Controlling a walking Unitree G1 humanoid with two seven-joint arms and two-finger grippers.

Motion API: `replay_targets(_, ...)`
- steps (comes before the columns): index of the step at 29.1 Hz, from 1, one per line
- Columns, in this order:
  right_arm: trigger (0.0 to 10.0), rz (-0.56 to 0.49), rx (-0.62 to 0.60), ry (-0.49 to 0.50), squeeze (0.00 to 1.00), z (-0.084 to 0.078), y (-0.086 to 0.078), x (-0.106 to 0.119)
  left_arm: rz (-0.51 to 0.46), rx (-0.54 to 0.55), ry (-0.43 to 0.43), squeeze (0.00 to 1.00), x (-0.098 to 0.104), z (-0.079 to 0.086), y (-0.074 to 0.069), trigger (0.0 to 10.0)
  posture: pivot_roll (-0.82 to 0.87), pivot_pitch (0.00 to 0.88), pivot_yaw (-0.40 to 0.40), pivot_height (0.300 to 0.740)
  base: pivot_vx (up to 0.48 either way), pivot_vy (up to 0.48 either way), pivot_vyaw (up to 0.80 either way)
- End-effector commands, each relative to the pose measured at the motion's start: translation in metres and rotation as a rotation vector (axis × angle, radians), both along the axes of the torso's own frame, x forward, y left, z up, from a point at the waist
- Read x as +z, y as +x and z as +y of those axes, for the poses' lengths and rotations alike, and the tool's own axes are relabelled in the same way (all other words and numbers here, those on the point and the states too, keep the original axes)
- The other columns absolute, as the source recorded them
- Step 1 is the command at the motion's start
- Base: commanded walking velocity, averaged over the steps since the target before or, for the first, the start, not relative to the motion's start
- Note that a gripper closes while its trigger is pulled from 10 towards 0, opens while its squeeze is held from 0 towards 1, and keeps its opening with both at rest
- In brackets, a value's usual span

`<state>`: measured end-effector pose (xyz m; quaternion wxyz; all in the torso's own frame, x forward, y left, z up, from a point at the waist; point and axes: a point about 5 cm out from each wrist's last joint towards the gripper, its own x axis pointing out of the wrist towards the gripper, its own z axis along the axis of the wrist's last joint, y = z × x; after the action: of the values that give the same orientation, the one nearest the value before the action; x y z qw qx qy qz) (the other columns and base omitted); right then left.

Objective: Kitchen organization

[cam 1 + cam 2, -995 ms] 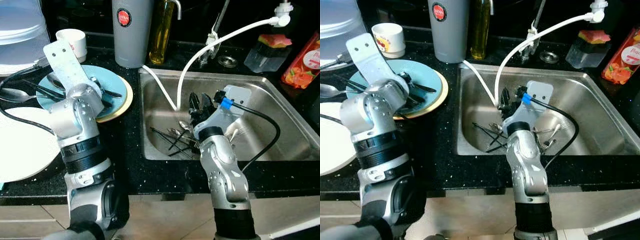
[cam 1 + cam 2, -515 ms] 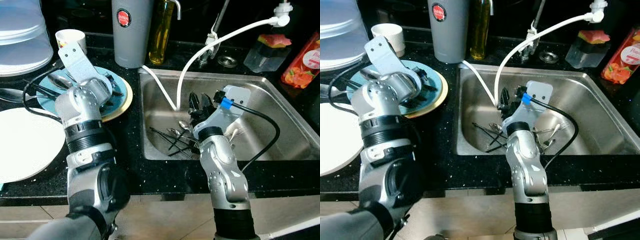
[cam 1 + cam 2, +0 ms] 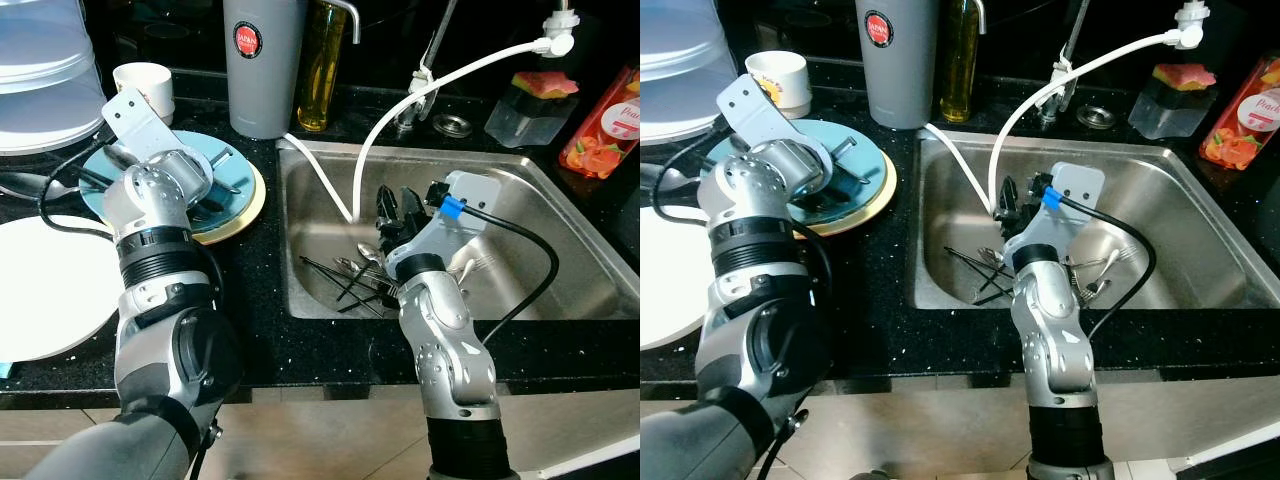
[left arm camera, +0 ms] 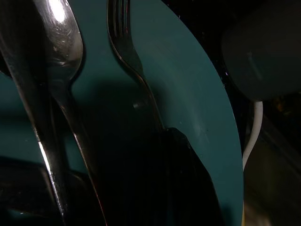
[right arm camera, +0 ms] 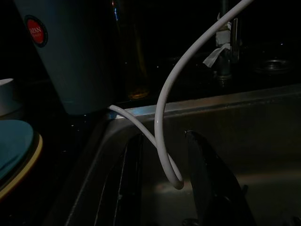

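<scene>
A blue plate (image 3: pixel 232 165) stacked on a yellow plate (image 3: pixel 252 200) holds a spoon (image 4: pixel 59 28) and a fork (image 4: pixel 123 42). My left gripper (image 3: pixel 210 190) hovers low over this plate, its fingers closed on the fork's handle. Several spoons, forks and chopsticks (image 3: pixel 355 275) lie in a heap on the floor of the steel sink (image 3: pixel 560 200). My right gripper (image 3: pixel 398 205) hangs open well above that heap with nothing between its fingers (image 5: pixel 209 188). A white hose (image 5: pixel 162 141) loops down in front of it.
A grey tumbler (image 3: pixel 262 60), an oil bottle (image 3: pixel 322 60) and a white cup (image 3: pixel 145 82) stand behind the plates. A large white plate (image 3: pixel 50 285) lies at the counter's left. Clear containers (image 3: pixel 40 70) are at the back left. A sponge holder (image 3: pixel 530 100) and a red bottle (image 3: pixel 600 125) stand behind the sink.
My left arm has swung and twisted over the blue plate, its wrist now nearer the cup. The right arm and the cutlery in the sink have not moved.
</scene>
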<state>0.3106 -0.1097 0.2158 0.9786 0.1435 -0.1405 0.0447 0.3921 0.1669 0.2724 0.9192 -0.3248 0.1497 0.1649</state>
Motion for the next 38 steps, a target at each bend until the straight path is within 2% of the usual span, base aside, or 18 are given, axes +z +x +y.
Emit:
replay_targets(1, 10.0, 0.011, -0.009, 0.003, 0.00, -0.002, 0.000, -0.003, 0.090, 0.003, 0.000, 0.00, -0.020, 0.003, 0.000, 0.0, 0.25, 0.066, -0.097, 0.740, 0.000, 0.000, 0.00)
replay_targets(4, 10.0, 0.011, -0.009, 0.003, 0.00, -0.002, 0.000, -0.003, -0.041, -0.027, 0.137, 0.00, -0.002, 0.001, 0.002, 0.0, 0.25, 0.064, -0.098, 0.740, 0.000, 0.000, 0.00)
replay_targets(6, 10.0, 0.011, -0.009, 0.003, 0.00, -0.002, 0.000, -0.003, -0.041, -0.027, 0.137, 0.00, -0.002, 0.001, 0.002, 0.0, 0.25, 0.064, -0.098, 0.740, 0.000, 0.000, 0.00)
replay_targets(8, 10.0, 0.010, -0.009, 0.002, 0.00, -0.002, 0.000, -0.003, -0.170, -0.104, 0.265, 0.00, 0.017, -0.011, 0.002, 0.0, 0.25, 0.063, -0.100, 0.740, 0.000, 0.000, 0.00)
replay_targets(9, 10.0, 0.009, -0.009, 0.002, 0.00, -0.002, 0.000, -0.003, -0.239, -0.183, 0.302, 0.00, 0.027, -0.023, 0.000, 3.4, 0.25, 0.062, -0.101, 0.740, 0.000, 0.000, 0.00)
replay_targets(10, 10.0, 0.009, -0.009, 0.002, 0.00, -0.002, 0.000, -0.003, -0.239, -0.183, 0.302, 0.00, 0.027, -0.023, 0.000, 3.4, 0.25, 0.062, -0.101, 0.740, 0.000, 0.000, 0.00)
replay_targets(11, 10.0, 0.009, -0.008, 0.002, 0.00, -0.002, 0.000, -0.003, -0.309, -0.293, 0.340, 0.00, 0.035, -0.038, -0.003, 10.0, 0.25, 0.062, -0.101, 0.740, 0.000, 0.000, 0.00)
replay_targets(12, 10.0, 0.009, -0.008, 0.002, 0.00, -0.002, 0.000, -0.003, -0.309, -0.293, 0.340, 0.00, 0.035, -0.038, -0.003, 10.0, 0.25, 0.062, -0.101, 0.740, 0.000, 0.000, 0.00)
replay_targets(16, 10.0, 0.008, -0.008, 0.002, 0.00, -0.002, 0.000, -0.003, -0.436, -0.746, 0.294, 0.00, 0.037, -0.093, -0.030, 10.0, 0.25, 0.063, -0.099, 0.740, 0.000, 0.000, 0.00)
replay_targets(17, 10.0, 0.008, -0.008, 0.002, 0.00, -0.002, 0.000, -0.003, -0.436, -0.746, 0.294, 0.00, 0.037, -0.093, -0.030, 10.0, 0.25, 0.063, -0.099, 0.740, 0.000, 0.000, 0.00)
replay_targets(20, 10.0, 0.009, -0.011, 0.002, 0.00, -0.003, 0.000, -0.003, -0.476, -0.964, 0.293, 0.00, 0.029, -0.112, -0.047, 10.0, 0.24, 0.066, -0.099, 0.740, 0.000, 0.000, 0.00)
replay_targets(21, 10.0, 0.010, -0.012, 0.002, 0.00, -0.003, 0.000, -0.003, -0.490, -1.031, 0.322, 0.22, 0.025, -0.117, -0.053, 10.0, 0.24, 0.067, -0.098, 0.740, 0.000, 0.000, 0.00)
replay_targets(22, 10.0, 0.010, -0.012, 0.002, 0.00, -0.003, 0.000, -0.003, -0.490, -1.031, 0.322, 0.22, 0.025, -0.117, -0.053, 10.0, 0.24, 0.067, -0.098, 0.740, 0.000, 0.000, 0.00)
replay_targets(23, 10.0, 0.010, -0.013, 0.002, 0.00, -0.003, 0.000, -0.003, -0.506, -1.107, 0.363, 1.00, 0.018, -0.122, -0.058, 10.0, 0.24, 0.067, -0.098, 0.740, 0.000, 0.000, 0.00)
replay_targets(31, 10.0, 0.009, -0.015, 0.004, 0.00, -0.003, 0.000, -0.003, -0.686, -1.249, 0.483, 1.00, 0.026, -0.122, -0.080, 10.0, 0.25, 0.070, -0.098, 0.740, 0.000, 0.000, 0.00)
replay_targets(32, 10.0, 0.010, -0.014, 0.004, 0.00, -0.003, 0.000, -0.003, -0.702, -1.256, 0.497, 0.00, 0.027, -0.121, -0.083, 10.0, 0.25, 0.070, -0.098, 0.740, 0.000, 0.000, 0.00)
replay_targets(35, 10.0, 0.012, -0.014, 0.003, 0.00, -0.003, -0.001, -0.004, -0.727, -1.255, 0.674, 0.00, 0.023, -0.117, -0.088, 10.0, 0.25, 0.072, -0.098, 0.740, 0.000, 0.000, 0.00)
replay_targets(38, 10.0, 0.013, -0.015, 0.004, 0.00, -0.003, -0.001, -0.004, -0.734, -1.258, 0.773, 0.00, 0.019, -0.117, -0.092, 10.0, 0.25, 0.072, -0.098, 0.740, 0.000, 0.000, 0.00)
